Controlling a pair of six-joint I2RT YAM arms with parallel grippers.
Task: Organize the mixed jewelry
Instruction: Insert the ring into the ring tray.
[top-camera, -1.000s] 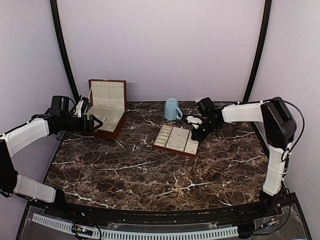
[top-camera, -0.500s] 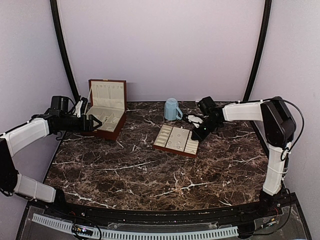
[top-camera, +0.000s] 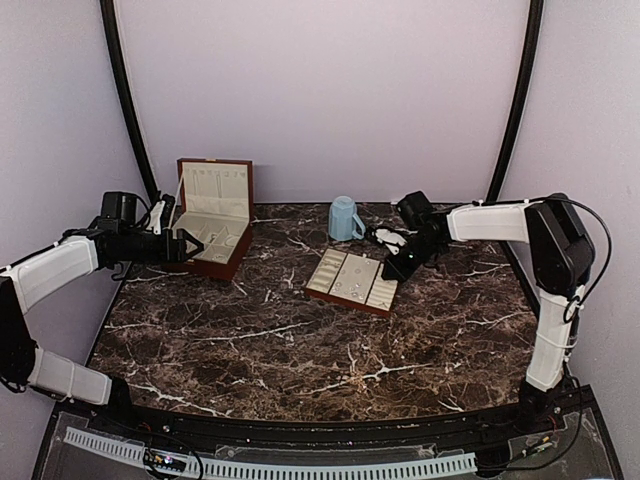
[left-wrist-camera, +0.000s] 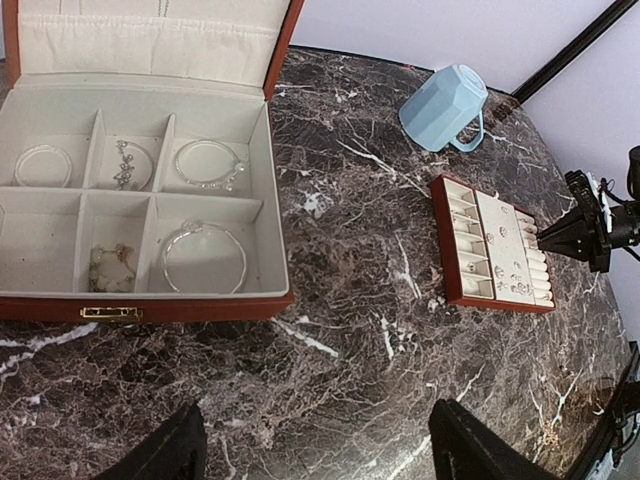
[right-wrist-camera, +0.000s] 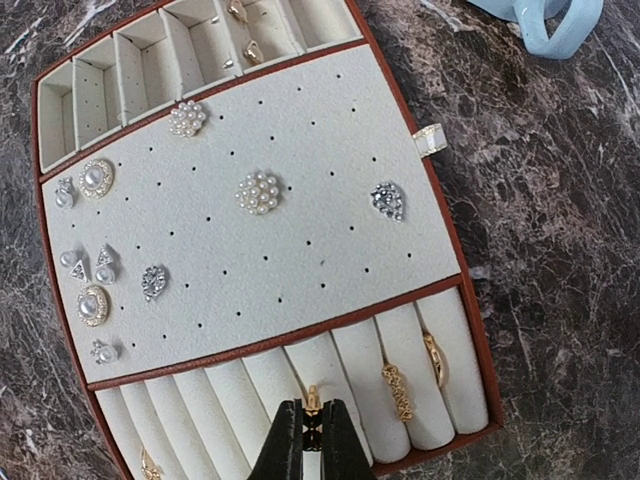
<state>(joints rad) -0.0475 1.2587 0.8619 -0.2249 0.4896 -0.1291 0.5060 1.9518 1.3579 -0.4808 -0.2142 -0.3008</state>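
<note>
**Right gripper** (right-wrist-camera: 305, 432): fingers pressed all but together. The tips sit at a small gold ring (right-wrist-camera: 312, 398) lodged in the padded rolls along one end strip of the tray (right-wrist-camera: 452, 262). It is unclear whether the ring is actually pinched.

**Left gripper** (left-wrist-camera: 315, 458): fingers spread wide with nothing between them, hanging above the bench (top-camera: 300, 350) on the clasp side of the box (left-wrist-camera: 278, 150).

**Jewelry** (right-wrist-camera: 258, 192): pearl clusters, studs and small sparkling pieces are pinned on the tray's perforated middle panel. More rings sit in the rolls, and a few pieces lie in the slotted end strip. The tray lies right of centre, toward the bench's back edge.

**Box**: wooden, lid raised, at the back left corner. Bracelets (left-wrist-camera: 204, 257) lie in its cream compartments.

**Mug** (top-camera: 344, 219): light blue, near the back edge, just behind the tray and apart from it.

**Open room**: bare marble runs between box and tray and across the front half of the bench. The right arm reaches in over the tray's right-hand end.
</note>
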